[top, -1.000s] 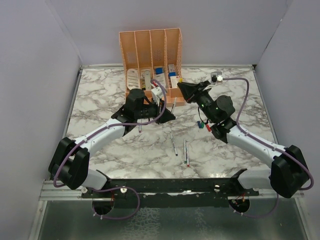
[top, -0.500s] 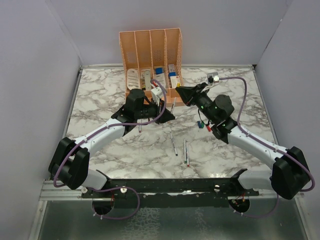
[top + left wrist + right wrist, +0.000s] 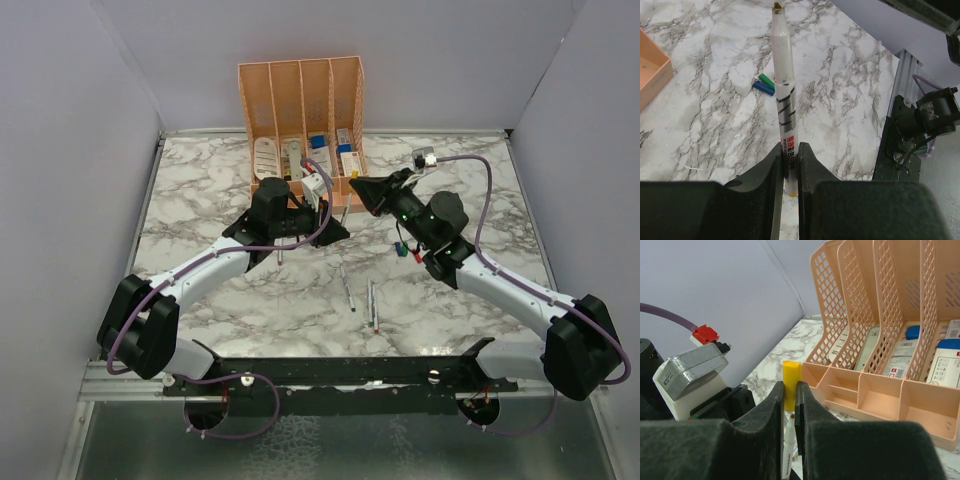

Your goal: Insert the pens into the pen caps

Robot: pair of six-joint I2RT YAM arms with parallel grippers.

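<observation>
Both arms reach inward and meet just before the orange organiser point(image 3: 300, 100). The left pincer point(image 3: 788, 150) is clenched on a white pen point(image 3: 784, 95), tip pointing away. The right pincer point(image 3: 789, 390) grasps the yellow cap point(image 3: 790, 382). The left wrist view shows the green cap point(image 3: 766, 80) and blue cap point(image 3: 762, 87) side by side on the marble surface point(image 3: 715, 125). The overhead view shows two loose pens point(image 3: 347, 288) lying between the arms.

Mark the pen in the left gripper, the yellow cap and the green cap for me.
pen point(image 3: 784, 95), left wrist view, middle of the barrel.
yellow cap point(image 3: 791, 372), right wrist view, upper end.
green cap point(image 3: 766, 80), left wrist view, middle of its side.
</observation>
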